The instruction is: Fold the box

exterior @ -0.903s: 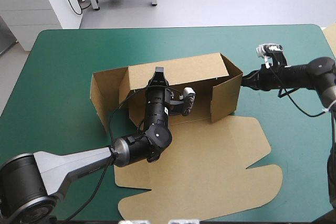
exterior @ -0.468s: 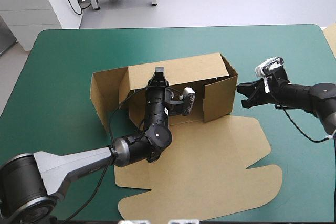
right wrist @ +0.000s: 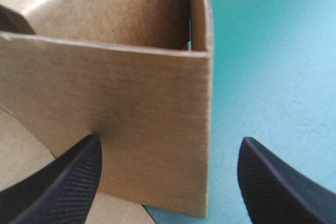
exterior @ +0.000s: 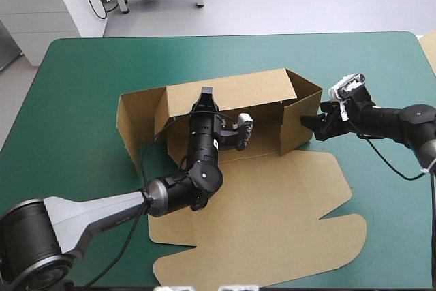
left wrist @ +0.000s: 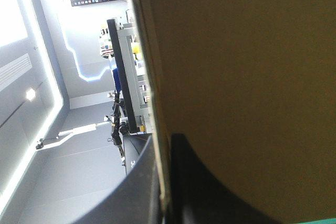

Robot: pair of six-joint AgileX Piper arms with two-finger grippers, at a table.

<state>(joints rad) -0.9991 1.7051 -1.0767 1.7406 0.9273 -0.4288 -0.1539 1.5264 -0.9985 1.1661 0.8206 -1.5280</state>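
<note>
While the brown box (exterior: 262, 195) sits at the middle of the teal-green table (exterior: 82, 80), its far wall and both end walls stand raised and its lid lies flat toward the near edge. From above, the left claw (exterior: 206, 95) reaches up inside the box to the top edge of the far wall. Over on the right, the right claw (exterior: 312, 125) is at the right end wall, right on its near corner.

Left wrist view now: the left claw (left wrist: 167, 141) is clamped on the box (left wrist: 247, 66), black fingers all but together, the board's edge pinched between them.

Right wrist view: the right claw (right wrist: 169, 139) is spread wide, and the upright corner of the box (right wrist: 131, 103) stands between its fingers, one in front of the wall's face, the other over bare table (right wrist: 273, 51).
</note>
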